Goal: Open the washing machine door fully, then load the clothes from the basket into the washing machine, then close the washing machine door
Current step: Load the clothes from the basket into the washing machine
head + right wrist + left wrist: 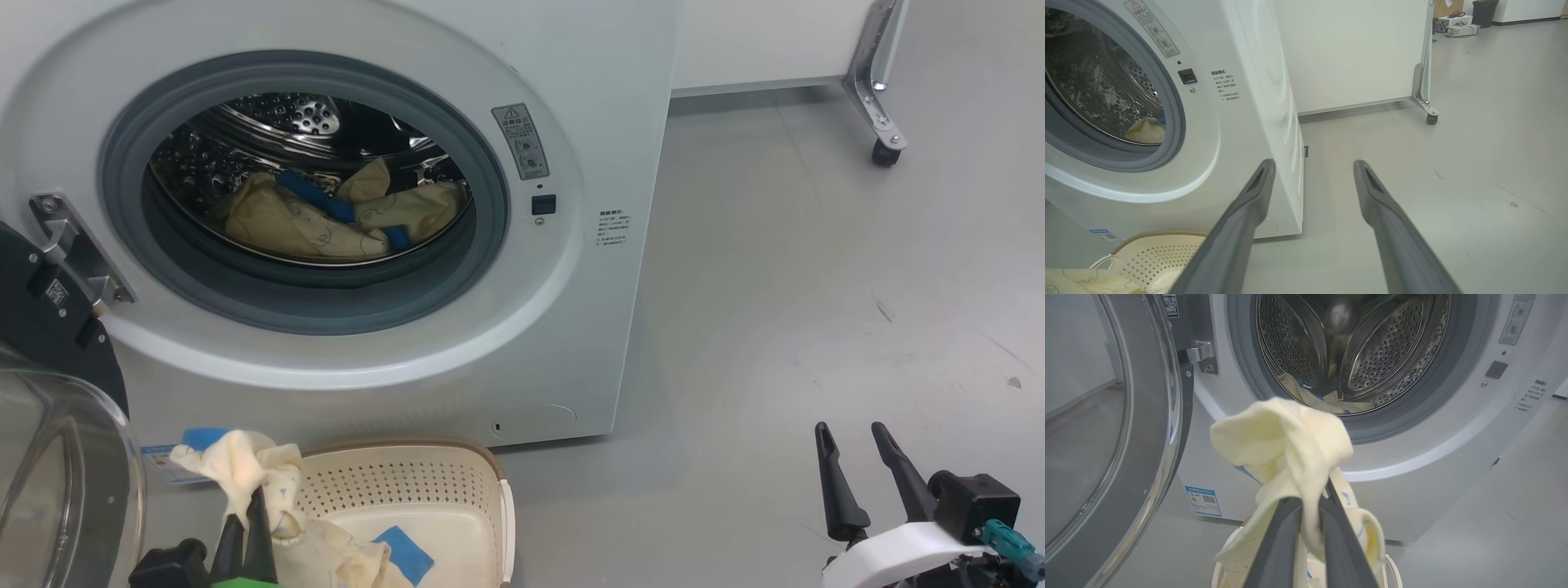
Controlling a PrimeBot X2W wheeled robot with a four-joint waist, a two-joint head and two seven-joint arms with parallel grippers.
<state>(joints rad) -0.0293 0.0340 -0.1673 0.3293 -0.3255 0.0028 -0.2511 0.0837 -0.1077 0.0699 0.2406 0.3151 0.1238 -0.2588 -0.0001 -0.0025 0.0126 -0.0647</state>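
Note:
The washing machine (604, 163) stands with its round opening uncovered. The washing machine door (49, 327) is swung wide to the left, its glass bowl (1090, 437) facing out. Some of the clothes (326, 216) lie in the steel drum (1372, 347). My left gripper (249, 510) is shut on another cream piece of the clothes (1282, 445), raised above the basket (408, 482) in front of the opening; its tail trails into the basket. My right gripper (1314, 163) hangs open and holds nothing, low at the right over bare floor (853, 433).
A blue label sticker (1202, 500) marks the machine's lower front. A white panel on a castor leg (878, 106) stands at the back right. Grey floor (816, 286) stretches right of the machine. Bins and boxes (1457, 24) sit far off.

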